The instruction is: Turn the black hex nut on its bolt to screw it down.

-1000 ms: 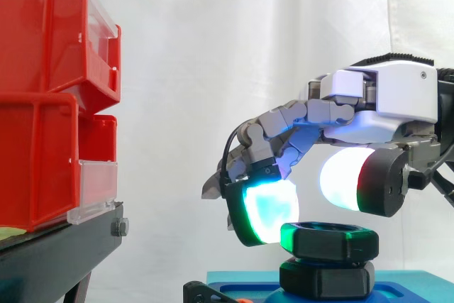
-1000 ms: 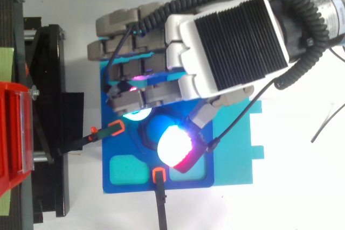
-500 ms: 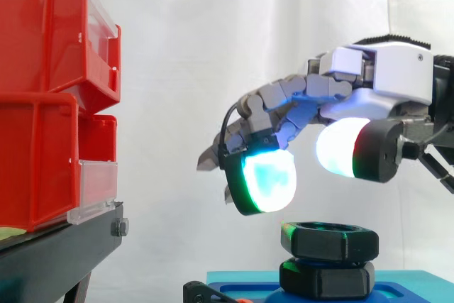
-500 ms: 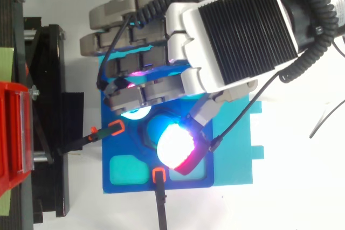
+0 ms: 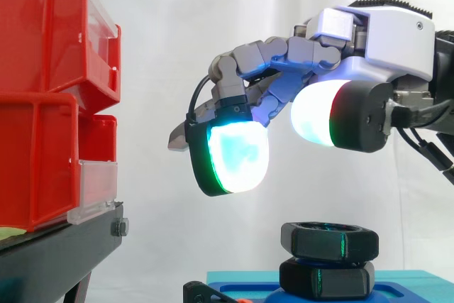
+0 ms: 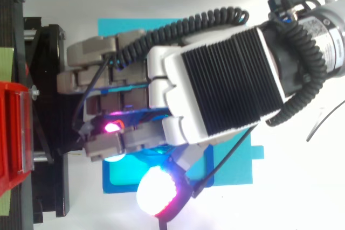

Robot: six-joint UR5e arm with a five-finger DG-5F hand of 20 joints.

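Nut (image 5: 328,240) sits on top of a second black hex piece (image 5: 326,280), touching it or nearly so, both on the blue base (image 5: 411,282). No thread is visible between them in the side view, so I can't say how much travel is left. In the top view the hand covers that spot.

Hand (image 5: 383,33) hangs above the nut, clear of it, with air between the pads and the top face. Fingers are loosely bent, the cyan-green finger pad (image 5: 234,155) low and off to the nut's left, the thumb pad (image 5: 316,113) higher, almost over it. There's a gap between them and nothing held. From above, the hand (image 6: 215,90) reaches across the base toward the black stand (image 5: 57,253) with its red bins (image 5: 42,69), which are well apart from the work.

Step, my read: between turns, a regrasp, not a turning stroke.

Next move needs:
- come down centred on the nut, since the pads look offset left
- put finger and thumb pads on opposite flats, then close
- rotate in the tightening direction, with no side load on the bolt

Risk: an off-centre grip slips off the corners.
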